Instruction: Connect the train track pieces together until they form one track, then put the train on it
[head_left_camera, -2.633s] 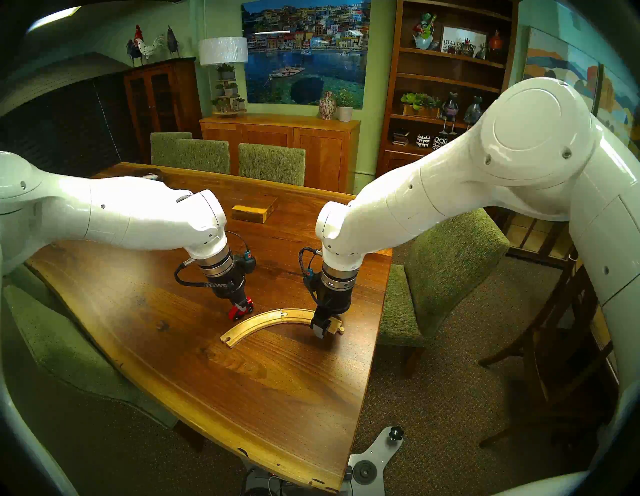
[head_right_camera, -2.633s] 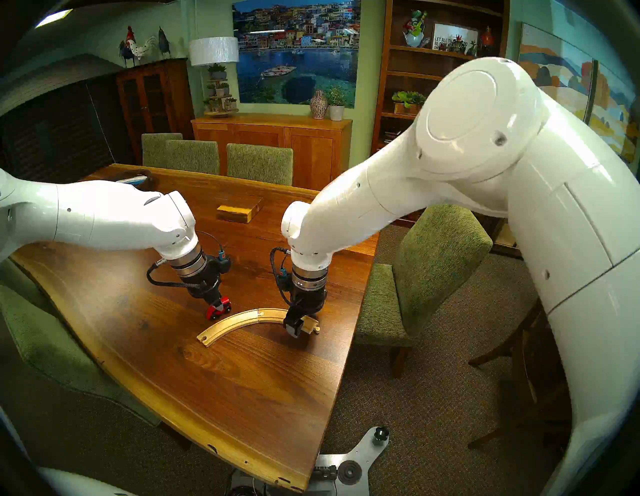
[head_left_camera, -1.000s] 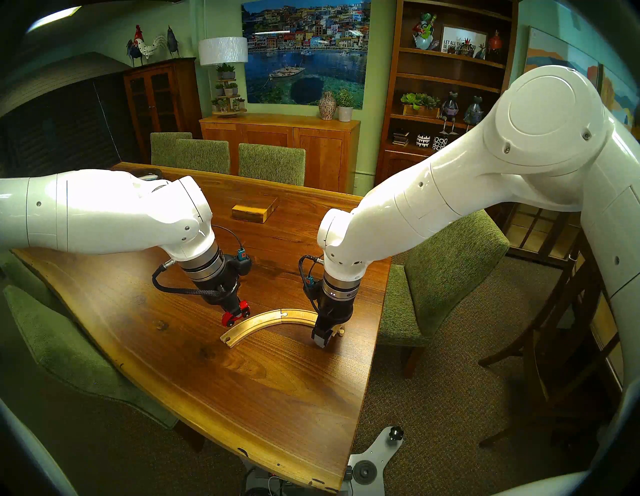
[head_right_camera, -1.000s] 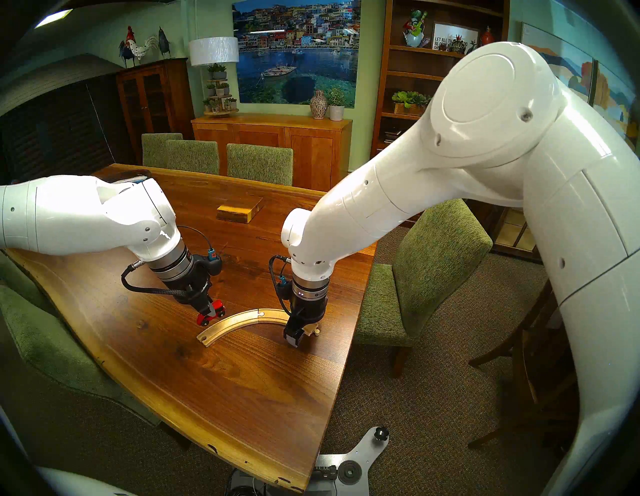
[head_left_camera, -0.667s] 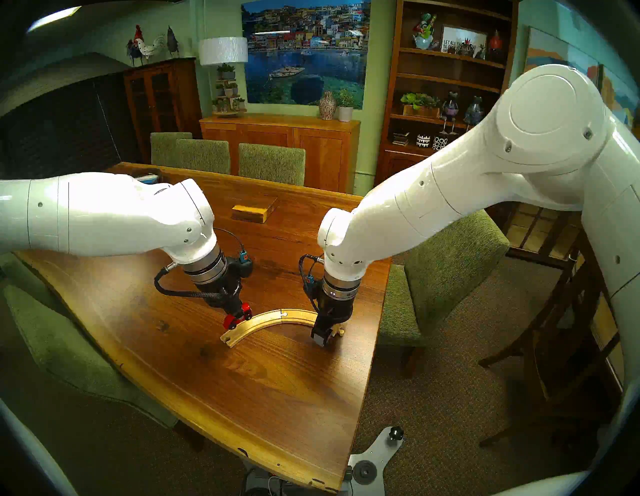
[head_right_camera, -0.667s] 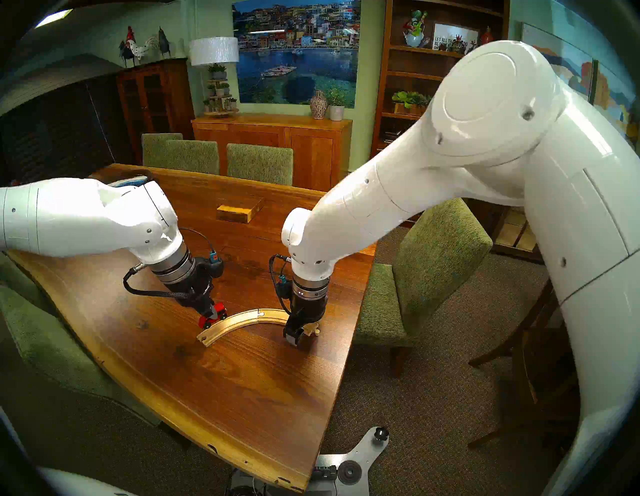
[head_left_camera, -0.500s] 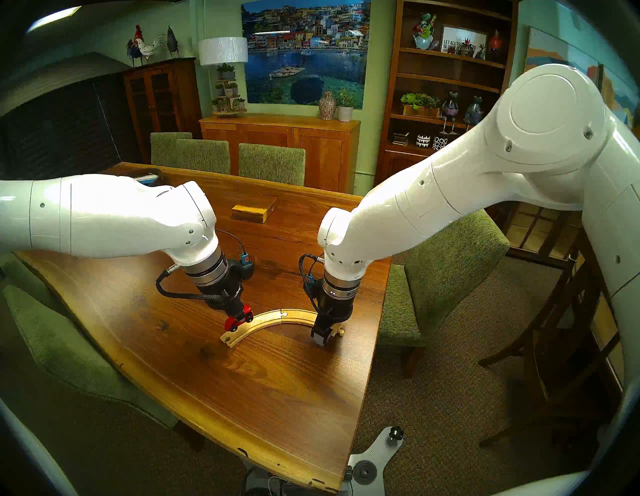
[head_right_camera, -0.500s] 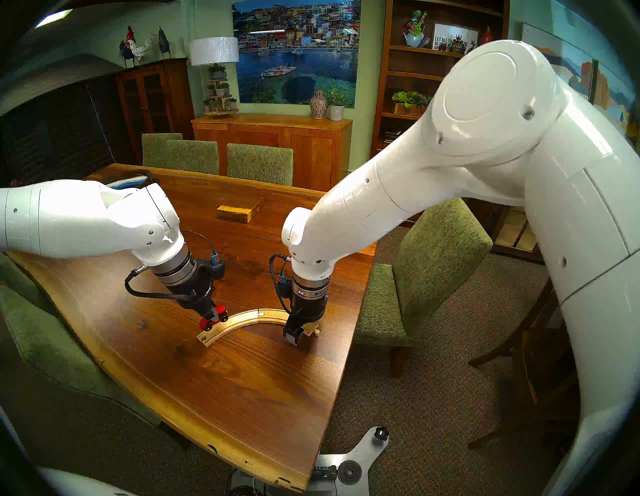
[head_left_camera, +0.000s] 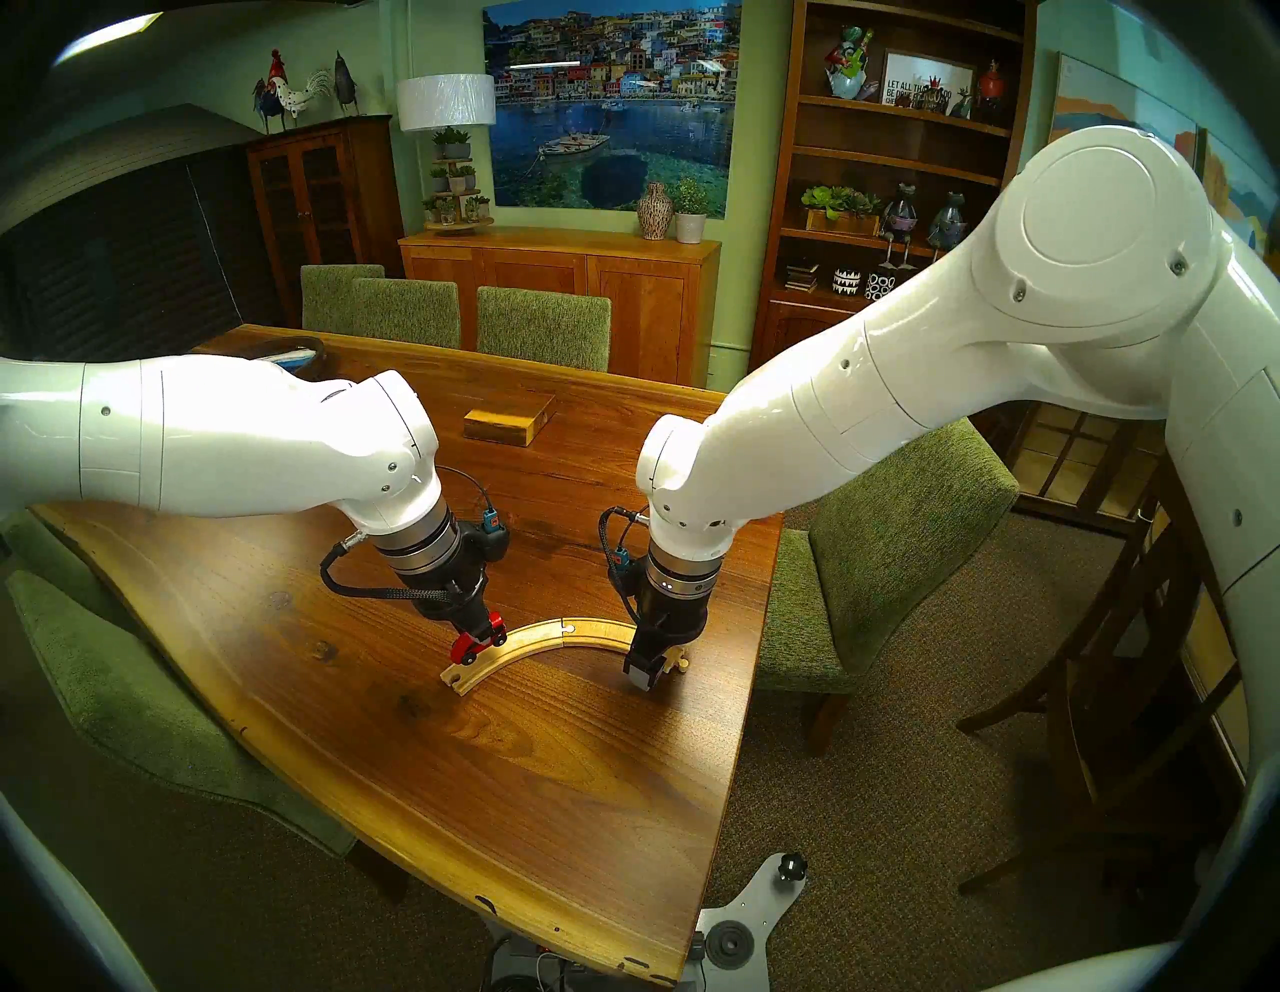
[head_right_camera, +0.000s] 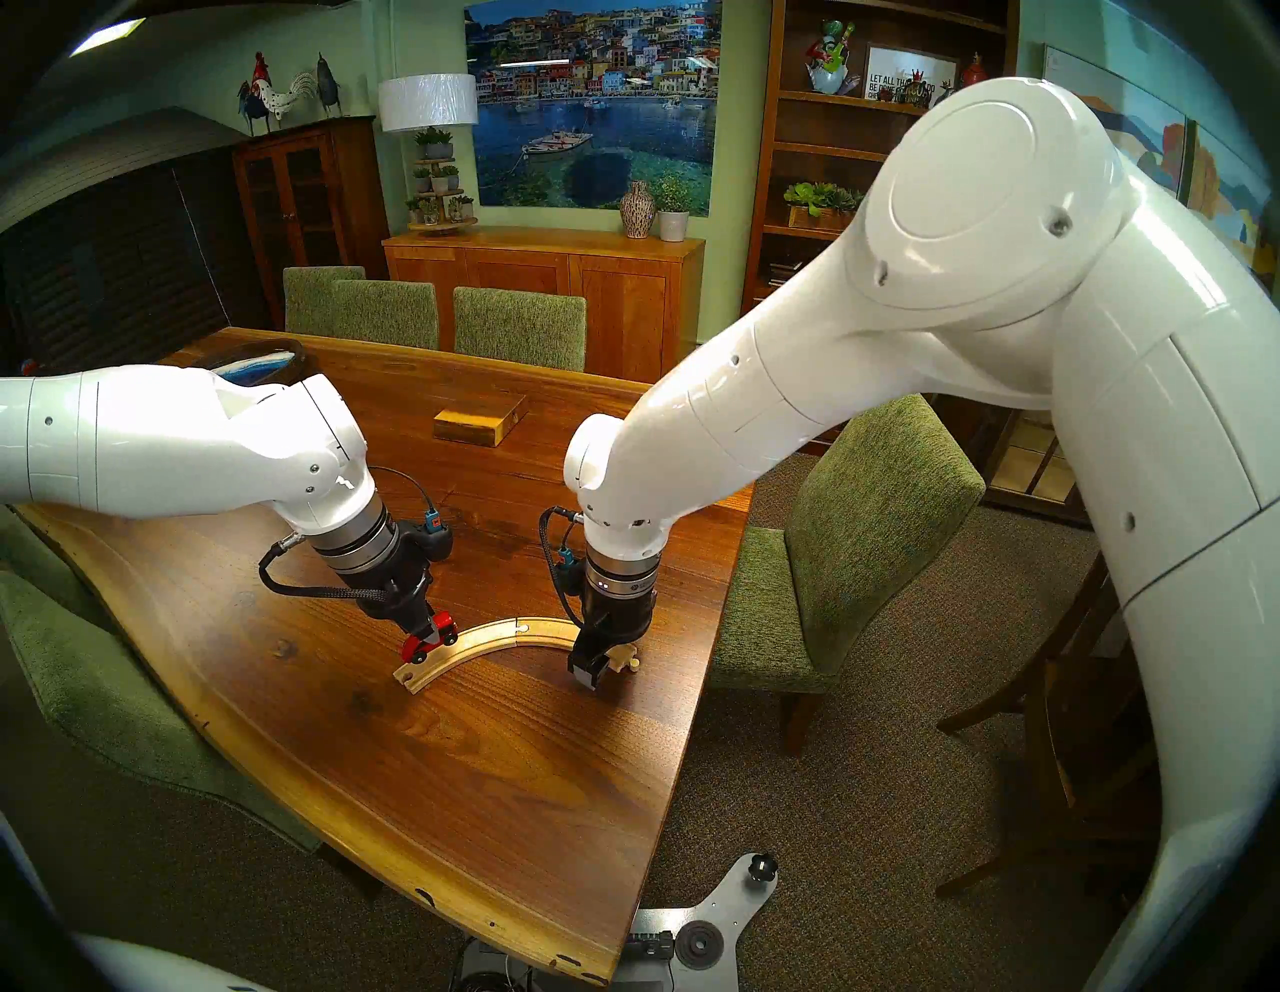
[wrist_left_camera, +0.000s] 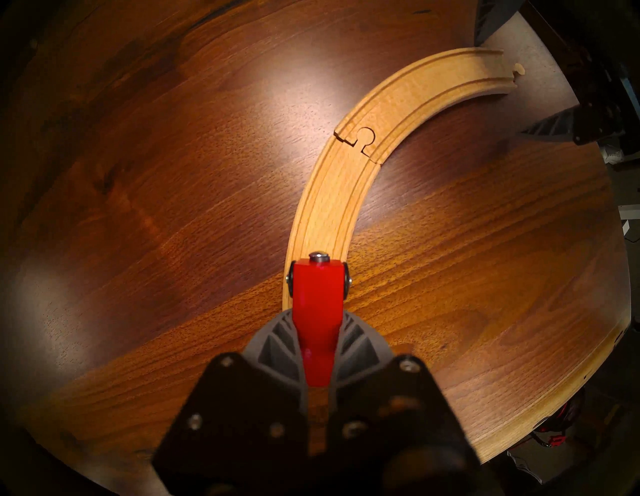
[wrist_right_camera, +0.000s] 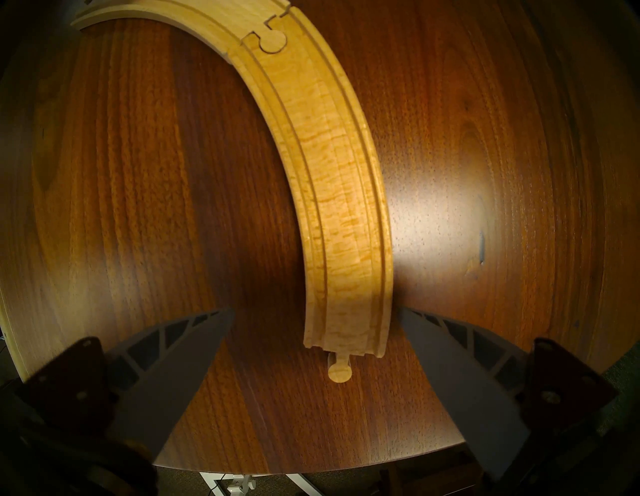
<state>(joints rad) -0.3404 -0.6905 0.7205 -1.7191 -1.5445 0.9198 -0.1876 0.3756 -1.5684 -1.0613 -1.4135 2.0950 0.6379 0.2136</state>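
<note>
Here's the train (head_left_camera: 476, 643), glossy red, black wheels, clamped in the left gripper (head_left_camera: 478, 641) and tilted nose-down right over the left end of the track (head_left_camera: 547, 641). From the left wrist camera the train (wrist_left_camera: 318, 311) sits square between the two grey fingers (wrist_left_camera: 277, 350), lined up along the pale wood, its wheels over the two grooves; whether they actually touch the wood I can't tell.

The track (wrist_left_camera: 349, 173) itself is one piece of work: two curved sections locked together, round peg seated in its hole at the seam, a single arc lying flat on the dark wooden surface (head_left_camera: 485, 796).

Over at the far end, the right gripper (head_left_camera: 647, 665) is spread wide, fingers straddling the track's right end. The right wrist camera shows it clearly: one finger (wrist_right_camera: 180, 367) well clear on one side, the other just beside the outer edge, and the free peg end of the track (wrist_right_camera: 346, 242) sitting between them, nothing gripped.

Further back on the surface, well apart from the action, lies a rectangular wooden block (head_left_camera: 508, 419). Green upholstered chairs (head_left_camera: 893, 547) ring the surface.
</note>
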